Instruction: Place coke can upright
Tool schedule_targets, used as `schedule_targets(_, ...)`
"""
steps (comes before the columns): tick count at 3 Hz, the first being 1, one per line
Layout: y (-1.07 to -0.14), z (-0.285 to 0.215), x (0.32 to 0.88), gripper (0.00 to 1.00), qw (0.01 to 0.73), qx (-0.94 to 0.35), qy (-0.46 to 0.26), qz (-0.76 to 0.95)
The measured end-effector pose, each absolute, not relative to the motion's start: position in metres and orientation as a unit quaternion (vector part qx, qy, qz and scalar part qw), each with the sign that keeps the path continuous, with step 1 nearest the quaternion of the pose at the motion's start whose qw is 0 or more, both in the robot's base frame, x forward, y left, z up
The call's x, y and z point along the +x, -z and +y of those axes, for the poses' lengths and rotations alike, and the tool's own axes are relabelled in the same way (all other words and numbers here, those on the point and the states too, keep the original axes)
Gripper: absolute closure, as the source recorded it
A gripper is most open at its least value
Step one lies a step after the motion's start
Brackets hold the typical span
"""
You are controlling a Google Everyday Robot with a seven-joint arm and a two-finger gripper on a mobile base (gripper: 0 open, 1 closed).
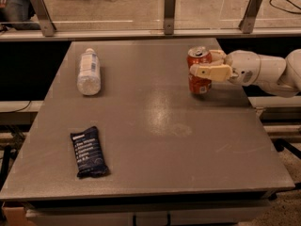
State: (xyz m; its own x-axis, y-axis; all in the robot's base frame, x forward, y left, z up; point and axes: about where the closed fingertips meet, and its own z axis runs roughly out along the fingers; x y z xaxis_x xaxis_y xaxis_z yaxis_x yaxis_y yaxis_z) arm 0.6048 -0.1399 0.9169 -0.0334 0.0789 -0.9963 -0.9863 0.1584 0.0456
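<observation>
The coke can is a red-orange can with a silver top. It stands upright at the right side of the grey table, its base at or just above the surface. My gripper reaches in from the right on a white arm. Its cream fingers are opening around the can's upper half.
A clear plastic water bottle lies on its side at the far left. A dark blue snack packet lies at the near left. A rail with metal posts runs behind the table. The table's right edge is close to the can.
</observation>
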Motion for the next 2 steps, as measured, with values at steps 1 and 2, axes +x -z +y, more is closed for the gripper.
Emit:
schedule_targets(1, -0.9083, -0.143, 0.6016, 0.36, 0.552, -0.429, -0.488, 0.523)
schedule_targets(2, -0.9017, -0.1446, 0.5993, 0.13, 0.553, -0.427, -0.49, 0.522)
